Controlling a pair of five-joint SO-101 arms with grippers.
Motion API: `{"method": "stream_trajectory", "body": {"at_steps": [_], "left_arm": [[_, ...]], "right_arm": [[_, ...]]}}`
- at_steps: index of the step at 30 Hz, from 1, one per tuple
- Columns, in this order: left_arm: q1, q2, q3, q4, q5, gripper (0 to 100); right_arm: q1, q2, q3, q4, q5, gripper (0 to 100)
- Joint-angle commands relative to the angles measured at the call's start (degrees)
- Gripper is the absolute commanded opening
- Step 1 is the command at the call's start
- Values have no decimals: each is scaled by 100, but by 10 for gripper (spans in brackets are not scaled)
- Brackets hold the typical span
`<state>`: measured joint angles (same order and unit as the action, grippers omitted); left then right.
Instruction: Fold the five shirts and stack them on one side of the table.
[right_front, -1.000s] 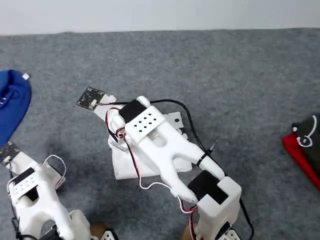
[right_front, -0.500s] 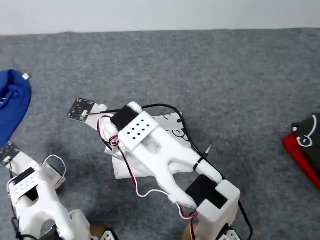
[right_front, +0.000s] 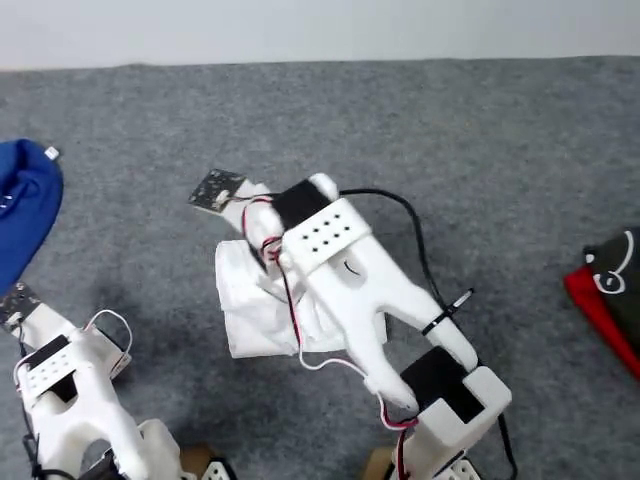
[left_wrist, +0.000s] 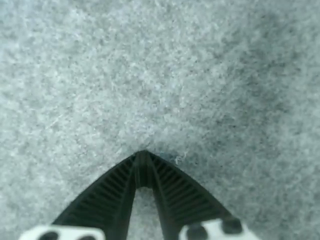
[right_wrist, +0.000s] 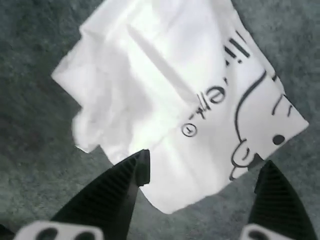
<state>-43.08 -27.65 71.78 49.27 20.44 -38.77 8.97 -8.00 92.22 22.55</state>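
Since half a second ago your right arm has swung its wrist rightward and slightly toward the far side, uncovering more of the cloth beneath it.

Table: grey felt surface. Expect fabric to drag on it rather than slide.

Left arm: parked at the near left corner, well apart from the work.

White shirt: lies near the table's middle, under the right arm, partly folded and rumpled. Judge it light, soft and limp. It will sag and unfold if you lift it by one layer, so pinch a folded edge or corner through all layers.

Blue shirt: at the left edge. Red and black shirt: at the right edge. Both lie well apart from the white one.

Right gripper: spread wide and empty, poised over the white shirt's edge, beside the printed figure. That edge looks the nearest workable hold.

Left gripper: tips pressed together with nothing between them, above bare felt.
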Motion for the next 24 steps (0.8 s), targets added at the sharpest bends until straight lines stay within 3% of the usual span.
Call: {"method": "stream_trajectory", "body": {"at_steps": [1,10,24], "left_arm": [[-26,-9,119,44,35,4],[-26,-9,119,44,35,4],[-26,-9,119,44,35,4]], "right_arm": [[374,-224,-167,-22,176,339],[585,1033,-193,-866,413,339],[-1051,910,-193,-532,378,339]]}}
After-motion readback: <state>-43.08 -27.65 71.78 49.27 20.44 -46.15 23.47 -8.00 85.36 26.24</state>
